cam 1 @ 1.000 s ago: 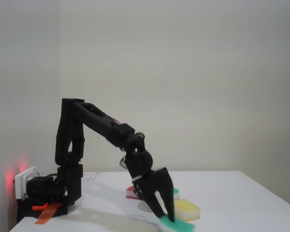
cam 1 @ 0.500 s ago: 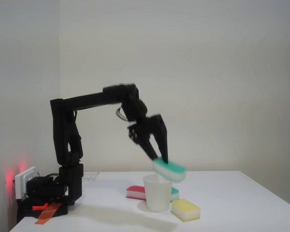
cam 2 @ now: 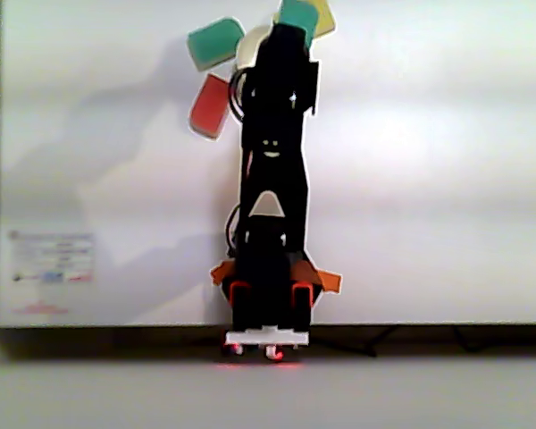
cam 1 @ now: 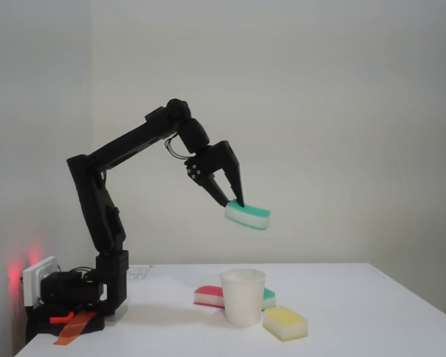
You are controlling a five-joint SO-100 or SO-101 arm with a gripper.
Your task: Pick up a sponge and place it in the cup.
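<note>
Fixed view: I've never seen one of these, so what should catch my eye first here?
The black arm reaching up and over, its gripper shut on a green-and-white sponge in mid-air. Below it a white cup stands open on the table, slightly left of the sponge. Beside the cup lie a yellow sponge and a red one.

We count four block sponges (cam 1: 247, 216) total (two green-topped, one red-pink (cam 1: 208, 296), one yellow-topped (cam 1: 285, 323)), plus one plain white paper cup (cam 1: 243, 296).
</note>
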